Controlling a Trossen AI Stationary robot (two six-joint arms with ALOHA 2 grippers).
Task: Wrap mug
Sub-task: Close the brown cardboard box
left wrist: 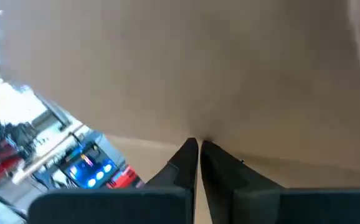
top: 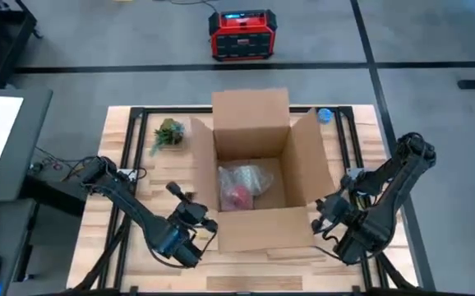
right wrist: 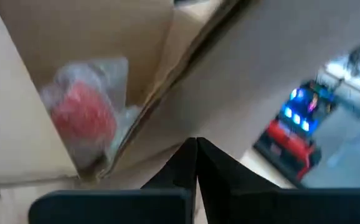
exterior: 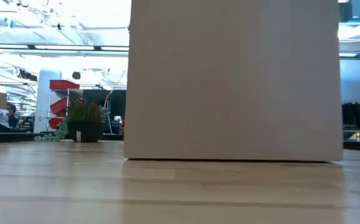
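An open cardboard box (top: 262,232) stands in the middle of the table with its flaps up; in the low view its near wall (exterior: 233,81) fills the middle. Inside lies a red mug (top: 237,196) in clear bubble wrap, also seen in the right wrist view (right wrist: 83,115). My left gripper (top: 211,224) is shut at the box's near left corner. My right gripper (top: 318,222) is shut at the near right corner, beside the right flap (top: 310,160). My left gripper has its shut fingertips (left wrist: 192,149) right at the lower edge of a cardboard face (left wrist: 217,93) of the box; whether they touch it I cannot tell. My right gripper points its shut fingertips (right wrist: 189,149) at the box's right flap (right wrist: 230,68) from outside; touch cannot be told.
A small potted plant (top: 168,133) stands at the far left of the table, left of the box. A small blue object (top: 325,115) lies at the far right. A red device (top: 240,34) sits on the floor beyond the table. Bare wood lies along the near edge.
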